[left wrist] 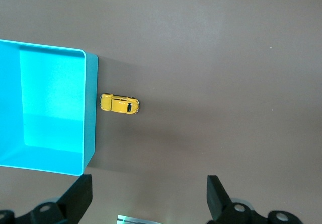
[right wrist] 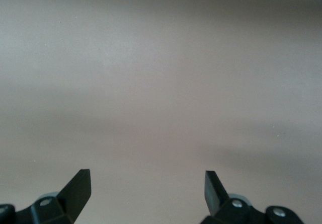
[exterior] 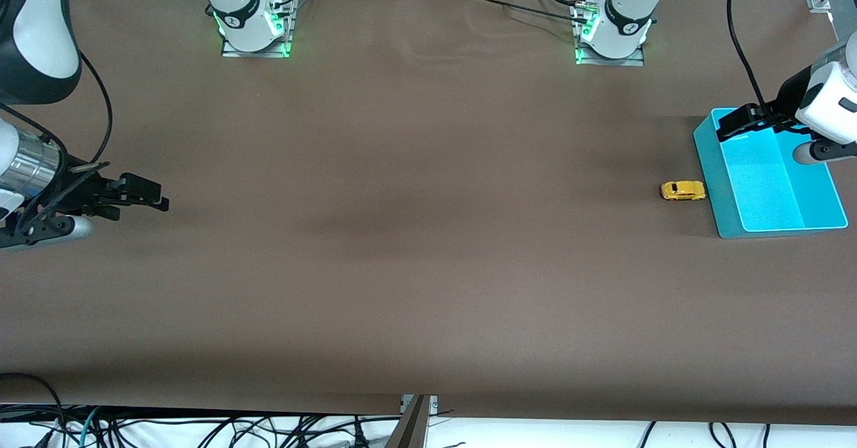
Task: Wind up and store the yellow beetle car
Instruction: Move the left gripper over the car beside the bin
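The yellow beetle car (exterior: 683, 191) sits on the brown table right beside the cyan bin (exterior: 823, 197), on the bin's side that faces the right arm's end. It also shows in the left wrist view (left wrist: 119, 103), next to the bin's wall (left wrist: 90, 108). My left gripper (exterior: 733, 121) is open and empty, up over the bin's rim at its corner farthest from the front camera. Its fingertips (left wrist: 80, 194) show wide apart. My right gripper (exterior: 150, 193) is open and empty, moving over the table at the right arm's end, with only bare table under it (right wrist: 147, 183).
The cyan bin holds nothing visible. Both arm bases (exterior: 254, 23) stand along the table edge farthest from the front camera. Cables (exterior: 268, 431) hang below the table's near edge.
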Action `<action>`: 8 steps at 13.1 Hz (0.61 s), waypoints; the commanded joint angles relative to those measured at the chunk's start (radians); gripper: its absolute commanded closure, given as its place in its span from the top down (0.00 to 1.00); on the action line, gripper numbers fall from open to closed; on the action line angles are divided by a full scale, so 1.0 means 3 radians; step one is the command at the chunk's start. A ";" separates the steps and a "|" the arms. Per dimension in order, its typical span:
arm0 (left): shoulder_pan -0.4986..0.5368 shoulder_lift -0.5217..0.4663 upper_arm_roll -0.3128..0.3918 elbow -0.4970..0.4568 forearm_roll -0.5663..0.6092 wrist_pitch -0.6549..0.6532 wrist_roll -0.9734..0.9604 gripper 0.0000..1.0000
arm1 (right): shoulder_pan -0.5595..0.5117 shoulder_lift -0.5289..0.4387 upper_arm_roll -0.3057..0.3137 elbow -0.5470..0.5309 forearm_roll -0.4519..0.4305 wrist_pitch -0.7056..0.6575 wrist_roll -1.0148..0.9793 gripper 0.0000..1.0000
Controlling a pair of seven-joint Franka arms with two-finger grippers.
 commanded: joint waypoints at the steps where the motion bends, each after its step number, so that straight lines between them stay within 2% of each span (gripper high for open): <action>1: 0.0013 0.0059 0.0001 0.0049 0.0031 -0.0020 -0.0056 1.00 | -0.0026 -0.0030 -0.0008 0.0024 -0.0062 -0.0078 0.0066 1.00; 3: 0.0028 0.0100 0.0011 0.0023 0.0077 -0.0014 -0.0137 1.00 | -0.0026 -0.0168 -0.0038 0.0019 -0.0118 -0.0094 0.0091 1.00; 5: 0.0166 0.0125 0.0016 0.0008 0.0087 0.0026 -0.0153 1.00 | -0.0021 -0.0291 -0.0064 -0.0001 -0.0347 -0.0073 0.0086 1.00; 8: 0.0437 0.0263 0.0011 -0.0038 0.0087 0.0113 -0.0295 1.00 | -0.0021 -0.0505 -0.0069 -0.0134 -0.0389 -0.0073 0.0091 1.00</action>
